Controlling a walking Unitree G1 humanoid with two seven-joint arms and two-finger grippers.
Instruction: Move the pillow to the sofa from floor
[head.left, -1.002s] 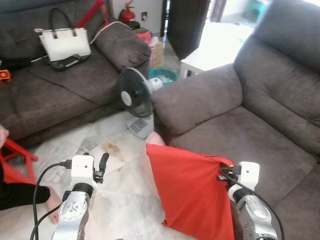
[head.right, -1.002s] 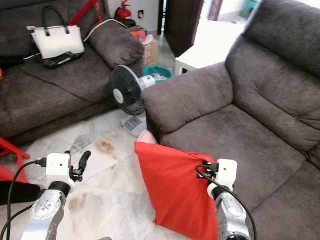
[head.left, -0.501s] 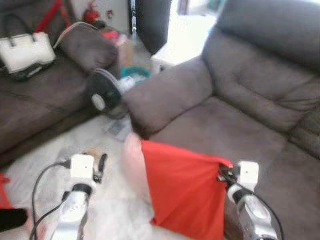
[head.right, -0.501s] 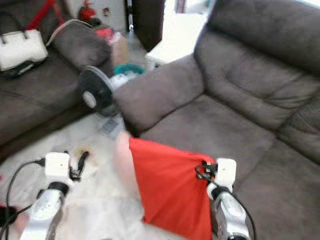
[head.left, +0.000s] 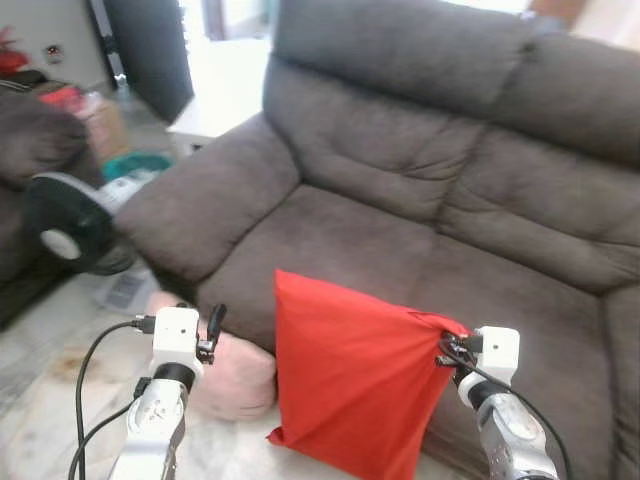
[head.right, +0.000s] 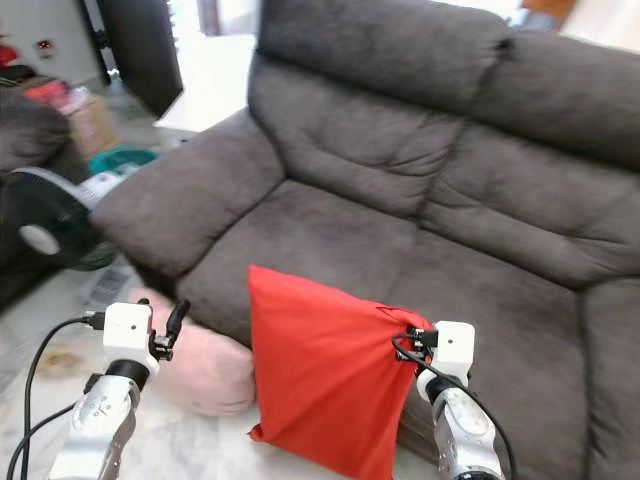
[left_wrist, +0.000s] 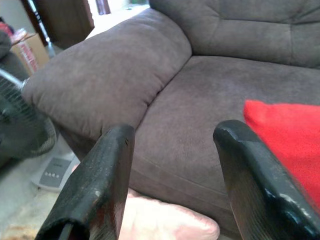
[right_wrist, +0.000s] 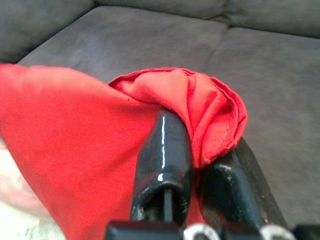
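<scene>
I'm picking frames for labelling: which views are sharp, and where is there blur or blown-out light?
Both eye views are fairly sharp on the sofa and the red pillow; the doorway at upper left is blown out. In the left wrist view the open left tool is close and soft. The right wrist view is sharp on the right tool pinching fabric.

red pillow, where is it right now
The red pillow hangs by a corner from the right gripper, before the grey sofa, beside a pink cushion.
</scene>
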